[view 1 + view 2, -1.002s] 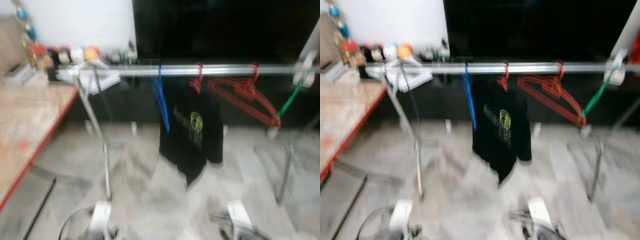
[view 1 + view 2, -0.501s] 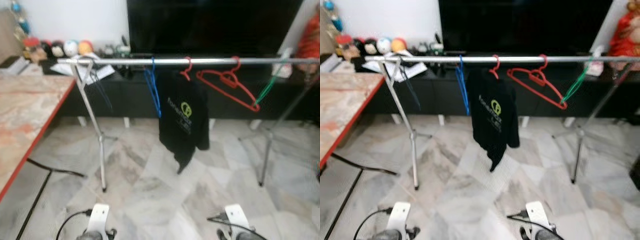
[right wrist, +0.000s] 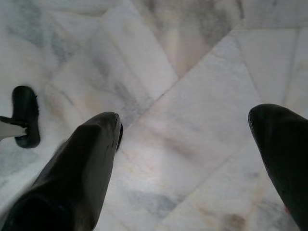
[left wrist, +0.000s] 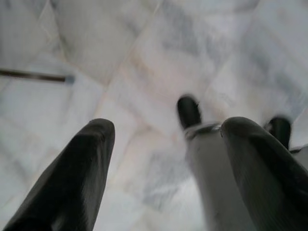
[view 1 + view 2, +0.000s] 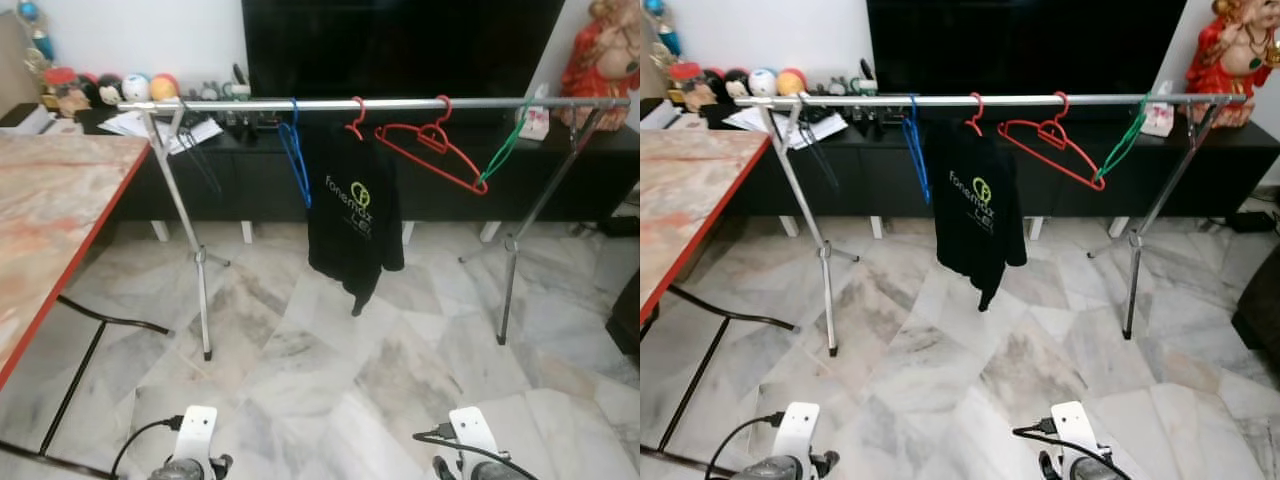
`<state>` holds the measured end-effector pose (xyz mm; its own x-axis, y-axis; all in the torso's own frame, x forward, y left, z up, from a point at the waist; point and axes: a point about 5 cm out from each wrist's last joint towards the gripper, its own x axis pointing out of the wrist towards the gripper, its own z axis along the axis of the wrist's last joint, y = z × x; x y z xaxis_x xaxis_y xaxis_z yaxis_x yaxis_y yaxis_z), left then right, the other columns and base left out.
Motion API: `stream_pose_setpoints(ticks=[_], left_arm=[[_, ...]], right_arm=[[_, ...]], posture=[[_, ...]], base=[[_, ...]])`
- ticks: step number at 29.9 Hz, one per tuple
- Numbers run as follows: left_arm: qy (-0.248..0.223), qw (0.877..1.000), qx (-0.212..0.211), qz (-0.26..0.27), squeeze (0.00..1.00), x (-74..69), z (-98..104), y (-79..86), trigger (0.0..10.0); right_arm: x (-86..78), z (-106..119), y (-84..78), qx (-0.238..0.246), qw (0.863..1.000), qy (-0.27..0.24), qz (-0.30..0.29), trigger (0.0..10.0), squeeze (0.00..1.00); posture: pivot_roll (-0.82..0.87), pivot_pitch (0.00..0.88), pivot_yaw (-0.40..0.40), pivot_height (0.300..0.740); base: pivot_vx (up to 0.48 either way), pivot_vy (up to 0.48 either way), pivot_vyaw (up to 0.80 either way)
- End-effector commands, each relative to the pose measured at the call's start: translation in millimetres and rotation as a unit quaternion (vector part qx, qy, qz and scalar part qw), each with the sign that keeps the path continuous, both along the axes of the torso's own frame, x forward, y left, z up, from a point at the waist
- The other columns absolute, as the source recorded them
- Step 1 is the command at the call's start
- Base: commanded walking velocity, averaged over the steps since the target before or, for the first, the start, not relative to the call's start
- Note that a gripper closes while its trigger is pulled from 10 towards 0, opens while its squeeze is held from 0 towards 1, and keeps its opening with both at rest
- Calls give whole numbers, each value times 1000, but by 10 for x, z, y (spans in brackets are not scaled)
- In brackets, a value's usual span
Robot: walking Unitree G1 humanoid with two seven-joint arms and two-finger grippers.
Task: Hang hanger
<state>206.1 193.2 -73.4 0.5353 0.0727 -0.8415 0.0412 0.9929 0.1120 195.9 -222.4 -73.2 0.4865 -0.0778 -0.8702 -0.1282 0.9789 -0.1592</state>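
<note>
A silver clothes rail [image 5: 400, 103] stands across the marble floor ahead of me. On it hang a blue hanger [image 5: 297, 160], a red hanger carrying a black T-shirt [image 5: 355, 225], an empty red hanger [image 5: 432, 150] tilted down to the right, and a green hanger [image 5: 503, 150]. A thin dark hanger [image 5: 200, 160] hangs by the rail's left leg. My left gripper [image 4: 168, 127] is open above the floor, holding nothing. My right gripper [image 3: 187, 115] is open too, with bare marble between its fingers. Both arms hang low, far from the rail.
A marble-topped table with a red edge [image 5: 60, 230] fills the left side. Behind the rail stands a black low cabinet [image 5: 440, 190] with a large dark TV [image 5: 400, 45], small balls [image 5: 140, 88] and a red statue [image 5: 600, 50]. Dark furniture [image 5: 628, 310] sits at the right edge.
The camera has pulled back and the blur has gone, so the whole rail and both its legs are in view. The hangers and the shirt have not moved on the rail.
</note>
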Motion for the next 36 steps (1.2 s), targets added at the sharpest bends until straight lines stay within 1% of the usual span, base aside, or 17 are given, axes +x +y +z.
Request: stream_pose_setpoints(ticks=[1, 10, 17, 22, 26, 30, 33, 36], left_arm=[[6, 1000, 0, 0, 0, -10, -8, -9, 10000], [4, 1000, 0, 3, 0, -2, -2, -3, 10000], [2, 1000, 2, 2, 0, 6, 9, 37, 10000], [0, 1000, 6, 3, 0, -1, 17, 106, 10000], [1, 1000, 17, -2, 0, -27, 21, 198, 10000], [3, 1000, 27, -14, 0, -51, 28, 285, 10000], [4, 999, 30, -18, 0, -59, 33, 322, 10000], [3, 1000, 29, -8, 0, -80, 40, 393, 10000]], right_arm=[[-33, -11, -24, -1, 1000, 4, -3, 10000, 0], [-25, -8, -21, -2, 1000, 5, -2, 10000, 0], [-14, -11, 15, 1, 1000, 3, -1, 10000, 0], [-11, -23, 74, -3, 1000, 6, 12, 10000, 0], [-18, -42, 160, -5, 999, 7, 33, 10000, 0], [-47, -72, 244, 5, 1000, 5, 18, 10000, 0], [-54, -81, 281, 9, 1000, 6, 17, 10000, 0], [-59, -94, 354, 13, 1000, 5, 21, 10000, 0]], posture=[[-44, 0, -9, 740], [-42, 0, -7, 740], [-49, 0, 3, 740], [-68, 0, 10, 740], [-88, 0, 20, 740], [-104, 0, 27, 740], [-114, 0, 27, 740], [-129, 0, 17, 740]], base=[[0, 0, 0], [0, 0, 0], [0, 0, 0], [0, 0, 0], [0, 0, 0], [0, 0, 0], [0, 0, 0], [0, 0, 0]])
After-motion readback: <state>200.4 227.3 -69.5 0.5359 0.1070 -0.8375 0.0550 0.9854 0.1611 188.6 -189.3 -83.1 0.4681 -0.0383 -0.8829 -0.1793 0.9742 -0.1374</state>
